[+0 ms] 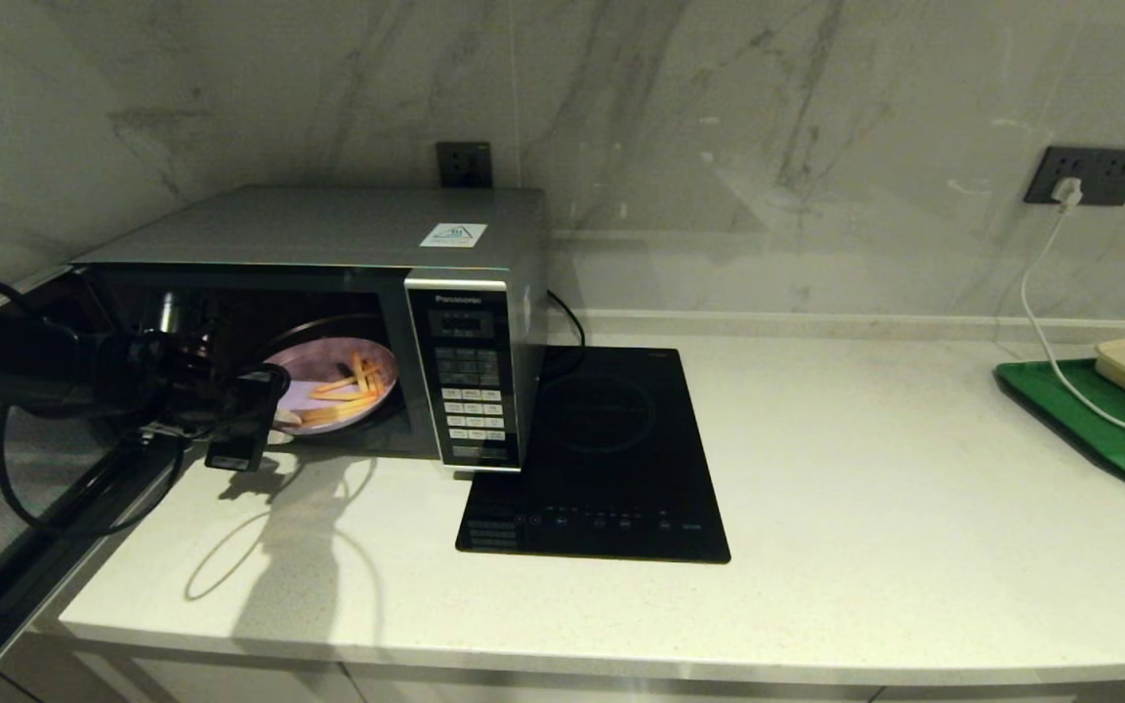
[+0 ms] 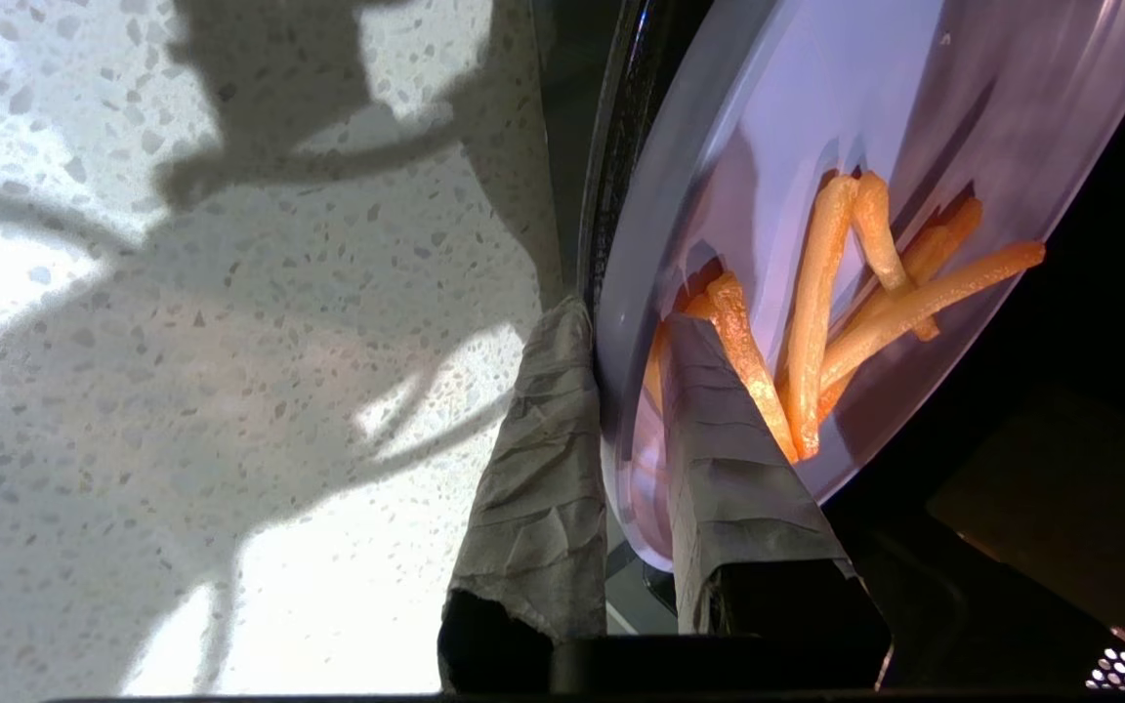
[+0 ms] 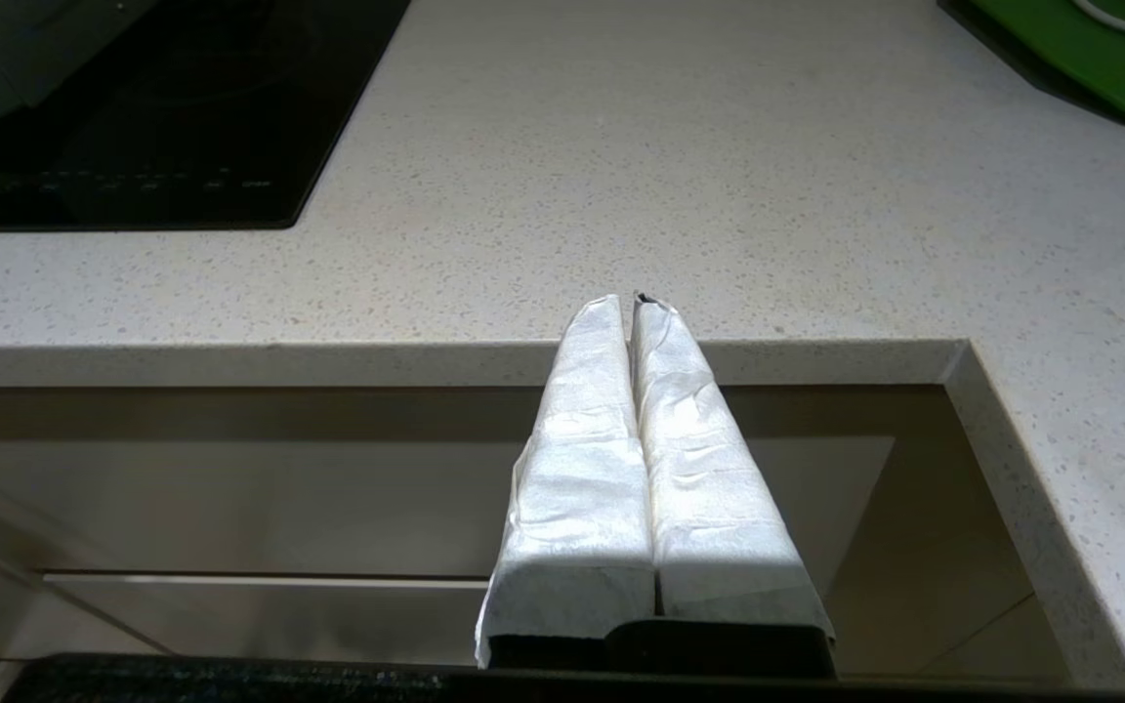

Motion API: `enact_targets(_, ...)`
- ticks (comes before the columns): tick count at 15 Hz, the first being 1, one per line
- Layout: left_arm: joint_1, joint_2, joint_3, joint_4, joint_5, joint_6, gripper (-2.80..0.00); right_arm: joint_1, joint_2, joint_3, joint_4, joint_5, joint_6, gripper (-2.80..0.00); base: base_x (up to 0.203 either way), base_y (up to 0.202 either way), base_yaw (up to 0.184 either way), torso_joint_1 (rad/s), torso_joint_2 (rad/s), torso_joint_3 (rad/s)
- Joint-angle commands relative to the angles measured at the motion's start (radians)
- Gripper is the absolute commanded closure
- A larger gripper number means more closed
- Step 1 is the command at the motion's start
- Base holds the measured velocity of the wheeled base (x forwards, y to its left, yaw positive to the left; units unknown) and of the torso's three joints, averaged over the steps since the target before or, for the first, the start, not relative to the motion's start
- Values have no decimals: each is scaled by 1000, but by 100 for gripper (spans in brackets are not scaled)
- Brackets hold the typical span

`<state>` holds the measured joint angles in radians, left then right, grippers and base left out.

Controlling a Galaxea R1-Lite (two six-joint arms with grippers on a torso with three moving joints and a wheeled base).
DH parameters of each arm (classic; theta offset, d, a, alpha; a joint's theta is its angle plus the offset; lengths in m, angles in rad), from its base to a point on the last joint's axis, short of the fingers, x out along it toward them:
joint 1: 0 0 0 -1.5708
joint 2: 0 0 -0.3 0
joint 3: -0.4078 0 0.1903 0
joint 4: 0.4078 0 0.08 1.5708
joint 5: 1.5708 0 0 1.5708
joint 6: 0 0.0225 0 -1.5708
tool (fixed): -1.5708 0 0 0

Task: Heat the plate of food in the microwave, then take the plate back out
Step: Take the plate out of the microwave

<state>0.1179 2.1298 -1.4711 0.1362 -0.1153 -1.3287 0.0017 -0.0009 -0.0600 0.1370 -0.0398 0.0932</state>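
The right tool [image 3: 635, 305], pressed closed on nothing, hangs off the speckled counter's [image 1: 816, 508] front edge. Right of the microwave [image 1: 328, 234] lies a black hob [image 1: 611, 459]. The left tool [image 2: 621, 332] grips the plate of food [image 1: 338, 386] in the microwave's open mouth, below a marble wall [image 1: 719, 117].

The microwave [image 1: 328, 312] stands open; the plate of food [image 1: 343, 383] sits inside it, the left gripper [image 1: 265, 415] at its mouth.

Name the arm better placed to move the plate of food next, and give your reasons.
Left. The left gripper is shut on the rim of the plate of food at the microwave opening. The right gripper is shut and parked off the counter edge.
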Motion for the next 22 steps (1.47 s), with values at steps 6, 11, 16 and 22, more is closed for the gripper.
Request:
enact_targets(6,-12,-2,-107,72,-5,-13,0,0,1,0,1,0,0,0,0,0,0,0,0,0)
enact_targets(11,-15,-24,-118,81,-9,-29,0,0,1,0,1,0,0,0,0,0,0,0,0,0)
enact_targets(16,7,-95,-28,84,-84,-21,0,0,1,0,1,0,0,0,0,0,0,0,0,0)
enact_targets(22,45,-138,136,-135,-165,-20,0,0,1,0,1,0,0,0,0,0,0,0,0,0)
